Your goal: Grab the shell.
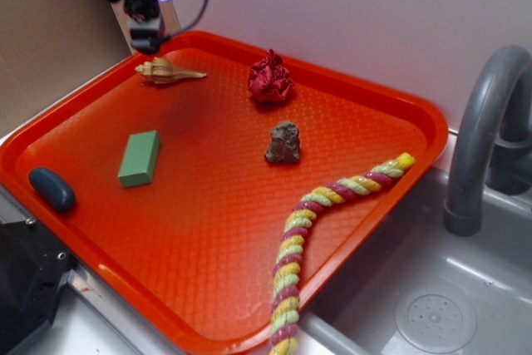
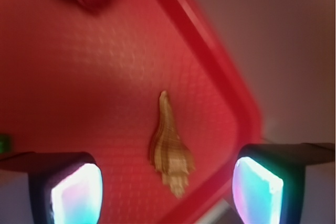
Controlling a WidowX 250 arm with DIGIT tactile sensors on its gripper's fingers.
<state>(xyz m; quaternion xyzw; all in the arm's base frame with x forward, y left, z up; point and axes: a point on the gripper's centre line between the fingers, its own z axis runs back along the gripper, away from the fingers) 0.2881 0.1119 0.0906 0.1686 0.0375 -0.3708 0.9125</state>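
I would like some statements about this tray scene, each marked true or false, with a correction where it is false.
1. The shell lies on the orange tray. True.
2. The gripper is shut on the shell. False: its fingers stand apart, open, with the shell lying between them in the wrist view.
3. The green block lies beside the rock, touching it. False: they lie well apart.
4. The twisted rope reaches over the tray's edge. True.
5. The dark red ball rests on top of the shell. False: it lies apart from it on the tray.
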